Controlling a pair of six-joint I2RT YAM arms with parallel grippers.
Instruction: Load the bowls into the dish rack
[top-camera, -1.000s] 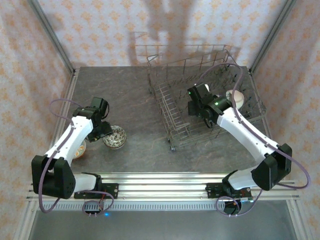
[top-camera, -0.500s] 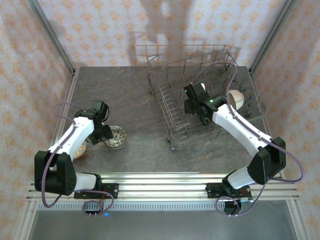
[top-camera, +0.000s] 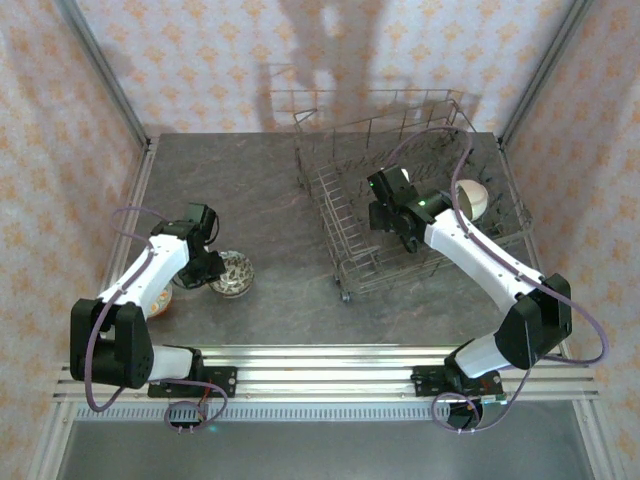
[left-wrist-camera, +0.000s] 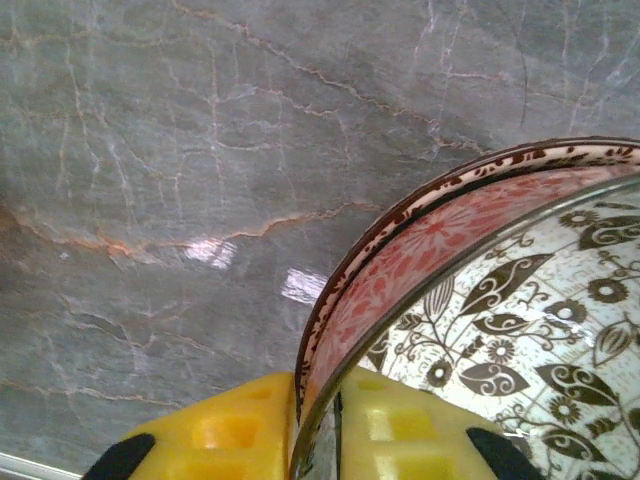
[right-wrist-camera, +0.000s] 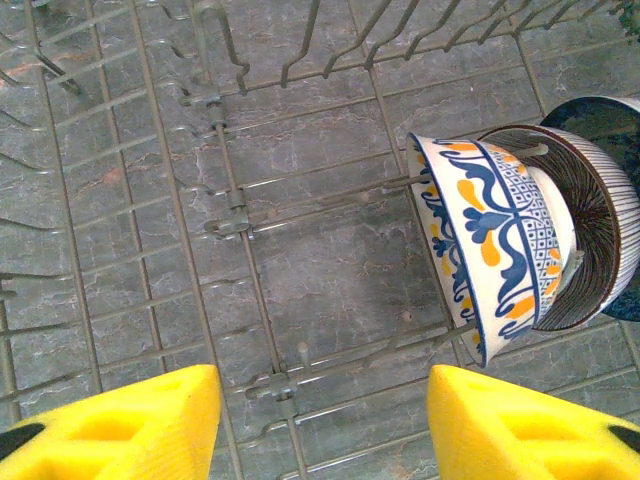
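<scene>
A brown-patterned bowl (top-camera: 236, 273) sits on the table at the left. My left gripper (top-camera: 207, 268) is shut on its near rim. In the left wrist view the yellow pads (left-wrist-camera: 225, 430) pinch the wall of the bowl (left-wrist-camera: 520, 290), one outside and one inside. The grey wire dish rack (top-camera: 335, 205) stands at the right. My right gripper (top-camera: 400, 228) hangs open over the rack floor (right-wrist-camera: 230, 210), holding nothing (right-wrist-camera: 322, 420). A blue-and-white bowl (right-wrist-camera: 485, 250) and a dark striped bowl (right-wrist-camera: 590, 235) stand on edge between the tines to its right.
Another bowl (top-camera: 161, 300) lies at the table's left edge, partly hidden by my left arm. A cream bowl (top-camera: 473, 196) stands on edge in the rack's right side. Bare stone table (top-camera: 270, 190) lies between the brown-patterned bowl and the rack. Patterned walls close in three sides.
My left gripper has shut on the brown-patterned bowl's rim. My right gripper moved slightly toward the back left inside the rack, then stayed still and open.
</scene>
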